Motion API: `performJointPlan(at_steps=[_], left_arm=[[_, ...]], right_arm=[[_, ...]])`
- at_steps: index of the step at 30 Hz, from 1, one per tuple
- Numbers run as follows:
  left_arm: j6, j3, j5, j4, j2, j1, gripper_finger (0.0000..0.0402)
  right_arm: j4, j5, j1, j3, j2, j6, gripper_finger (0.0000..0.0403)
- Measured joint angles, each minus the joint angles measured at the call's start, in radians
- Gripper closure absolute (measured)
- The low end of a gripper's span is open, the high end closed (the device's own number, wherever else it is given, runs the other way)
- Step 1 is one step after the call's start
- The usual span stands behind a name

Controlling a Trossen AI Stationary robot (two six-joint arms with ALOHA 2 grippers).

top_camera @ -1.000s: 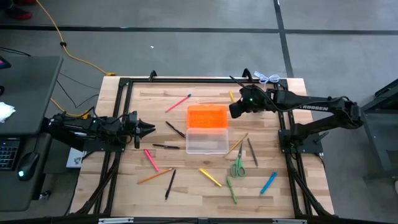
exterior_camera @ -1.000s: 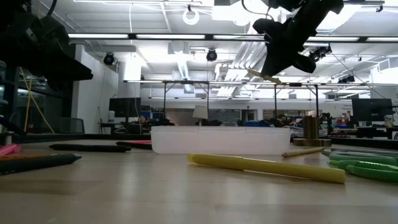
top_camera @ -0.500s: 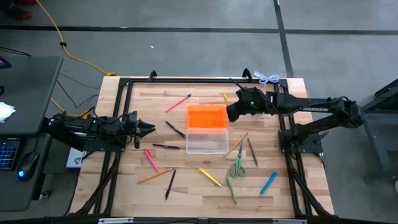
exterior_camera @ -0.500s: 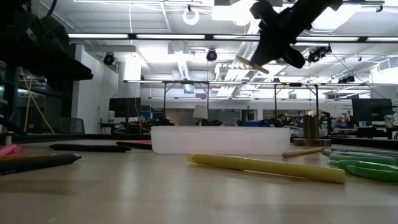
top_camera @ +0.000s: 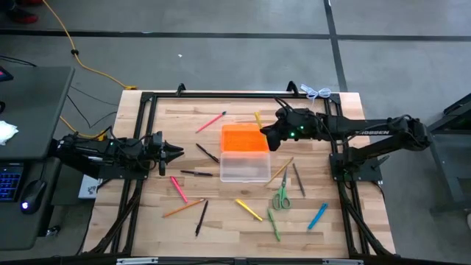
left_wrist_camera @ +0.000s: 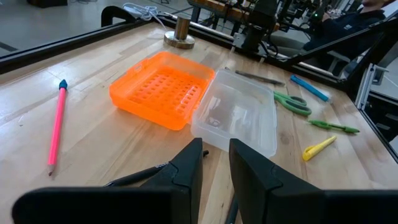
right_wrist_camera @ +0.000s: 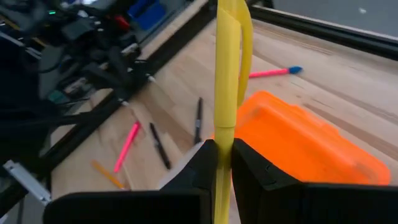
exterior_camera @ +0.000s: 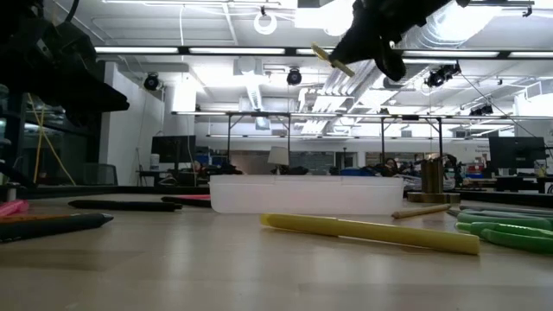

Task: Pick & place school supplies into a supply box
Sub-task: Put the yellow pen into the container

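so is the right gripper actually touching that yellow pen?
Touching. In the right wrist view the right gripper is clamped on the yellow pen, both fingers pressed against it with no gap.

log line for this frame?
right gripper: shut on yellow pen, above orange lid | left gripper: idle at table's left | box: open

A grey concrete floor crossed by dark seams surrounds the wooden table. A yellow cable snakes across it. Beyond, long ceiling lights, exposed ducts and distant desks with monitors fill an open workshop.
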Motion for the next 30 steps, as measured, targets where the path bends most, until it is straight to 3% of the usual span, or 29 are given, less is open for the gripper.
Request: performJointPlan(at_steps=[19,30], left_arm=[[0.0,0.0,0.0,0.003,0.0,0.0,0.0291],[0.0,-0.001,0.0,0.013,0.0,0.0,0.0291]], right_arm=[[0.156,-0.027,0.096,0.0,0.0,-0.107,0.0383],[0.344,-0.278,0.097,0.0,0.0,-0.169,0.038]])
